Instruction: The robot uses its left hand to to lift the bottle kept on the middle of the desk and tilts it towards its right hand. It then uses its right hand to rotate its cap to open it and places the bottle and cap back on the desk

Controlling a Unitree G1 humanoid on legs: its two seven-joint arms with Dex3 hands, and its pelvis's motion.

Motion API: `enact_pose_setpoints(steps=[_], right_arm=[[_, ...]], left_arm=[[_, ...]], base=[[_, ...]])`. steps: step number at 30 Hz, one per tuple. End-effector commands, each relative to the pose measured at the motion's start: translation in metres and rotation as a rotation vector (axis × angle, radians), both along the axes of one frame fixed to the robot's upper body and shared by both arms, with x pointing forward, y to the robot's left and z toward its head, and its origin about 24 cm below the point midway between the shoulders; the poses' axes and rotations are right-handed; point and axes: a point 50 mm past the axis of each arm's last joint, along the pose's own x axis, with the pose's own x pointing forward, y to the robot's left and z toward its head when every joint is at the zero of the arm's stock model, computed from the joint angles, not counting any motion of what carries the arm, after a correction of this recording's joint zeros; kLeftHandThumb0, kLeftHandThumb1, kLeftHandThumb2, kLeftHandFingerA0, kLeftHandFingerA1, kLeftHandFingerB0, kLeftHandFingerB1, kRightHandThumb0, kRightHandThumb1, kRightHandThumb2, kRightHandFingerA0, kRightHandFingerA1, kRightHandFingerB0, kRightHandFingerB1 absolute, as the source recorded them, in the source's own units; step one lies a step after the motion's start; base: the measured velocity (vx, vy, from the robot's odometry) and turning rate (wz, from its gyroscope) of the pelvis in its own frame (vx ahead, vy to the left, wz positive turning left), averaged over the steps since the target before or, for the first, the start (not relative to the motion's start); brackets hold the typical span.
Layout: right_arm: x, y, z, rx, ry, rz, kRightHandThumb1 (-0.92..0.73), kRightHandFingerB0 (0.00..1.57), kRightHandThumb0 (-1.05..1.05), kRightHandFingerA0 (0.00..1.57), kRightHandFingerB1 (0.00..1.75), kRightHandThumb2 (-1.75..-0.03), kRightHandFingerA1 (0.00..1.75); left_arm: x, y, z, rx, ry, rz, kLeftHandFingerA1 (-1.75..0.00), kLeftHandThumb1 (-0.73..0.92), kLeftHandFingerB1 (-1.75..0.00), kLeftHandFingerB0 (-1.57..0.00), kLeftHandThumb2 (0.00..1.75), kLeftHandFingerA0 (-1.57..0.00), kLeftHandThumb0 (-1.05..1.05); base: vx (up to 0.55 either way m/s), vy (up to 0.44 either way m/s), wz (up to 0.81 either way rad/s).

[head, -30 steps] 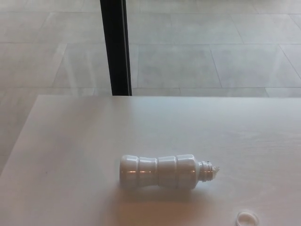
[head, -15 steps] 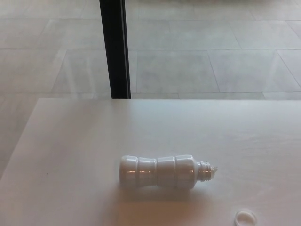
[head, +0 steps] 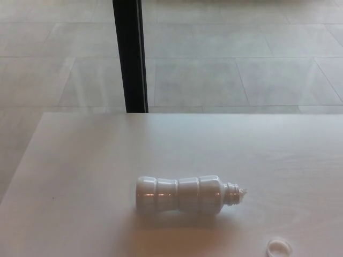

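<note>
The bottle (head: 179,195) lies on its side a little below the middle of the frame, on the white counter (head: 80,160), with its open threaded neck pointing to the right. The cap (head: 279,248) is off and rests well apart from it, at the lower right edge of the frame. Compared with one second ago, the whole picture has shifted slightly, so I think only my camera moved; bottle and cap lie as they did. I see neither hand in this view, so I cannot say if they are open or closed. To my judgement the task is finished: the bottle is opened and both parts are put back.
</note>
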Motion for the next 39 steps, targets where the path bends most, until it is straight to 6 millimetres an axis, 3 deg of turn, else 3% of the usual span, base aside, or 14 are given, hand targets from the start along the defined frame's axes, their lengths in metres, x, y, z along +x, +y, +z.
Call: enact_pose_setpoints(steps=[1,3,4,6,11,12,14,16,17,27,33,34,35,39], right_arm=[[0.005,-0.003,0.002,0.007,-0.030,0.029,-0.43,0.11,-0.54,0.49,0.96,-0.68,1.09],[0.007,-0.006,-0.001,-0.005,-0.018,0.029,-0.30,0.22,-0.58,0.69,0.71,-0.86,0.99],[0.006,-0.005,0.000,0.014,-0.045,0.027,-0.29,0.21,-0.54,0.50,0.70,-0.86,0.88],[0.007,-0.004,0.000,-0.002,-0.038,0.038,-0.41,0.15,-0.56,0.67,0.90,-0.67,1.25],[-0.002,-0.001,0.002,0.004,-0.001,0.053,-0.44,0.15,-0.52,0.47,0.88,-0.66,1.04],[-0.003,-0.003,-0.001,0.004,0.003,0.046,-0.30,0.21,-0.53,0.68,0.69,-0.87,0.94],[-0.004,-0.003,-0.002,-0.003,0.005,0.051,-0.43,0.15,-0.55,0.40,0.96,-0.67,1.17],[-0.004,0.002,0.002,-0.008,-0.006,0.077,-0.30,0.23,-0.61,0.46,0.73,-0.88,0.89],[-0.002,0.004,0.004,-0.013,0.002,0.081,-0.43,0.16,-0.55,0.42,0.97,-0.68,1.14],[-0.010,0.001,0.000,-0.001,0.004,0.058,-0.45,0.15,-0.49,0.26,0.92,-0.63,1.08],[-0.012,0.003,0.004,-0.017,0.041,0.080,-0.42,0.15,-0.52,0.44,0.93,-0.67,1.12],[-0.011,0.003,0.006,-0.026,0.043,0.087,-0.42,0.17,-0.53,0.53,0.93,-0.67,1.09],[-0.011,0.003,0.005,-0.025,0.042,0.088,-0.41,0.17,-0.52,0.53,0.94,-0.68,1.08],[-0.006,0.006,0.006,-0.028,0.030,0.103,-0.41,0.19,-0.52,0.57,0.91,-0.67,1.09]], left_arm=[[0.005,0.012,0.007,0.087,-0.005,-0.010,-0.82,0.83,-0.35,0.00,0.69,-0.15,-0.81],[0.008,0.012,0.006,0.085,-0.004,-0.037,-0.83,0.83,-0.38,0.00,0.65,-0.14,-0.86],[0.008,0.012,0.006,0.082,-0.004,-0.033,-0.83,0.82,-0.39,0.00,0.65,-0.14,-0.87],[0.008,0.012,0.005,0.080,-0.014,-0.014,-0.84,0.82,-0.37,0.00,0.64,-0.15,-0.85],[0.001,0.013,0.009,0.086,0.011,-0.031,-0.84,0.80,-0.46,0.00,0.66,-0.17,-0.84],[0.002,0.013,0.009,0.088,0.009,-0.018,-0.84,0.79,-0.52,0.00,0.66,-0.17,-0.85],[0.001,0.013,0.010,0.084,0.024,-0.061,-0.87,0.83,-0.53,0.00,0.65,-0.18,-0.85],[0.001,0.012,0.010,0.080,0.011,-0.048,-0.87,0.82,-0.51,0.00,0.65,-0.17,-0.84],[0.001,0.013,0.009,0.080,0.014,-0.038,-0.87,0.81,-0.48,0.00,0.62,-0.21,-0.84],[-0.002,0.013,0.011,0.078,0.029,-0.043,-0.93,0.81,-0.43,0.00,0.63,-0.28,-0.84],[-0.007,0.012,0.012,0.078,0.067,-0.079,-0.95,0.82,-0.60,0.00,0.64,-0.31,-0.85],[-0.006,0.012,0.012,0.071,0.051,-0.078,-0.83,0.61,-0.58,0.00,1.02,-0.40,-0.86],[-0.007,0.011,0.012,0.073,0.057,-0.091,-0.88,0.82,-0.51,0.00,0.62,-0.30,-0.85],[-0.003,0.012,0.011,0.075,0.045,-0.100,-0.90,0.81,-0.53,0.00,0.64,-0.30,-0.86]], base=[[0.00,0.000,0.00],[0.00,0.000,0.00],[0.00,0.000,0.00],[0.00,0.000,0.00],[0.00,0.000,0.00],[0.00,0.000,0.00],[0.00,0.000,0.00],[0.00,0.000,0.00],[0.00,0.000,0.00],[0.00,0.000,0.00],[0.00,0.000,0.00],[0.00,0.000,0.00],[0.00,0.000,0.00],[0.00,0.000,0.00]])
